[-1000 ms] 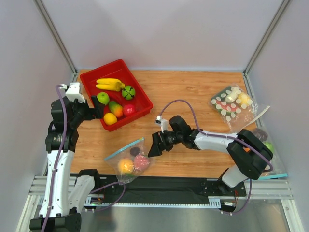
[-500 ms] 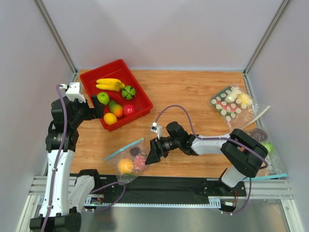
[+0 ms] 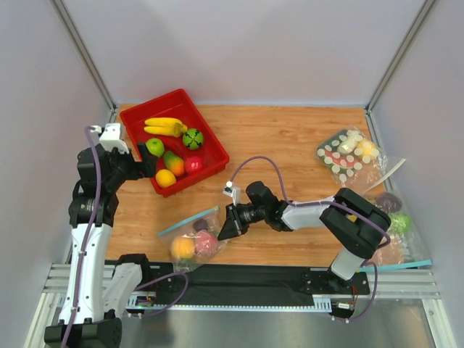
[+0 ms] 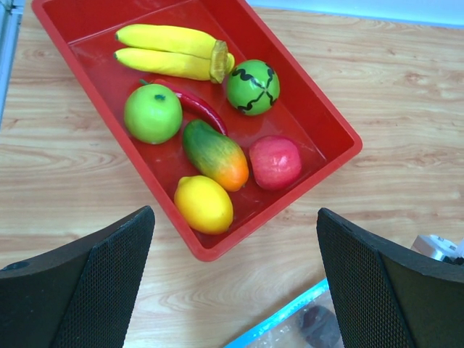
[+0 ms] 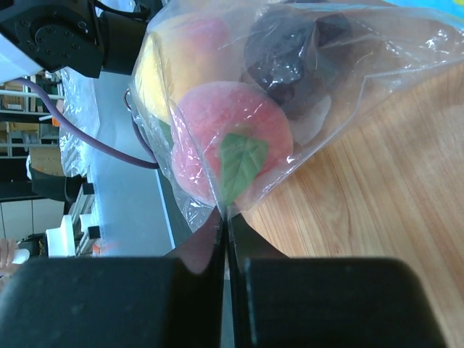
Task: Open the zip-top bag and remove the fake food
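The zip-top bag (image 3: 190,255) lies near the table's front edge, its blue zip strip (image 3: 187,221) on the far side. Inside it is the fake food: a yellow-orange fruit (image 3: 182,248), a pink-red one (image 3: 206,243) and a dark purple one (image 3: 201,225). My right gripper (image 3: 223,230) is shut on the bag's clear plastic at its right side. In the right wrist view the film (image 5: 377,65) runs down into the closed jaws (image 5: 226,217), just below the pink fruit (image 5: 232,138). My left gripper (image 3: 145,161) hangs open over the red tray's near edge, holding nothing.
The red tray (image 3: 210,138) at the back left holds bananas (image 3: 165,127), a green apple (image 3: 154,147) and other fake fruit. A bigger crinkly bag (image 3: 348,156) lies at the right. More bagged items (image 3: 395,210) sit by the right wall.
My right gripper moved left to the bag and shut on its right side. The bag and fruits shifted slightly left. The left arm has not moved.
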`<state>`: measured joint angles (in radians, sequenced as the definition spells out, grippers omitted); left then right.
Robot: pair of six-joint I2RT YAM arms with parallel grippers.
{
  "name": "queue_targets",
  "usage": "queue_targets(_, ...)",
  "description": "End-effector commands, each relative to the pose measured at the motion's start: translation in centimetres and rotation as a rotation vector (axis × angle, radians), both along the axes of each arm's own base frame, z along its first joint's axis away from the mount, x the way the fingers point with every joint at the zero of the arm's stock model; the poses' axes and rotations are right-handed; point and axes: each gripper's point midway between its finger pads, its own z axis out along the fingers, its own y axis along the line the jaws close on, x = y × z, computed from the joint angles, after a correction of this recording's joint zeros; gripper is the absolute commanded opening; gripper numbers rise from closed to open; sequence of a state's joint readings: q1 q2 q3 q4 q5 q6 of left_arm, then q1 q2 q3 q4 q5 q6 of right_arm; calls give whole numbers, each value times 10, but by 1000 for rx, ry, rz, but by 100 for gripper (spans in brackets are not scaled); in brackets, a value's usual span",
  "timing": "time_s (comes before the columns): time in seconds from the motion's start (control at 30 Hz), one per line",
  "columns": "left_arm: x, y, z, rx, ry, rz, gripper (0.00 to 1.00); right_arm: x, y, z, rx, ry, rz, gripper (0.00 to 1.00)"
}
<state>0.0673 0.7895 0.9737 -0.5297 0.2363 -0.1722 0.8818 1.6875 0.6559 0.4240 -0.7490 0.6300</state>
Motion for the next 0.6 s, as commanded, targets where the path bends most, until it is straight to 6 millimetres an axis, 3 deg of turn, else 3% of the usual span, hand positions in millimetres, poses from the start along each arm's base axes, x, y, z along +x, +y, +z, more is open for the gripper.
queue_targets(0.0, 6, -7, 6, -7, -35, -47, 99, 19, 9, 30, 77, -114, -24, 0)
queue_targets(0.1, 7, -21, 4, -9, -31, -102, 99, 27, 1, 42, 87, -159, -36, 0)
queue_targets(0.23, 6, -53, -4, 17, 4, -184, 99, 36, -21, 49, 44, -225, -55, 0)
queue_targets(0.37, 0, -93, -7, -69, 40, -316, 99, 43, -44, 71, 42, -332, -72, 0)
queue_targets(0.43, -1, -110, -6, -131, 41, -382, 99, 38, -55, 70, 19, -386, -36, 0)
queue_targets(0.53, -8, -139, -2, -212, 14, -512, 99, 22, -70, 84, 38, -482, 26, 0)
queue_targets(0.57, -6, -148, 6, -233, -34, -554, 99, 17, -73, 85, 44, -497, 41, 0)
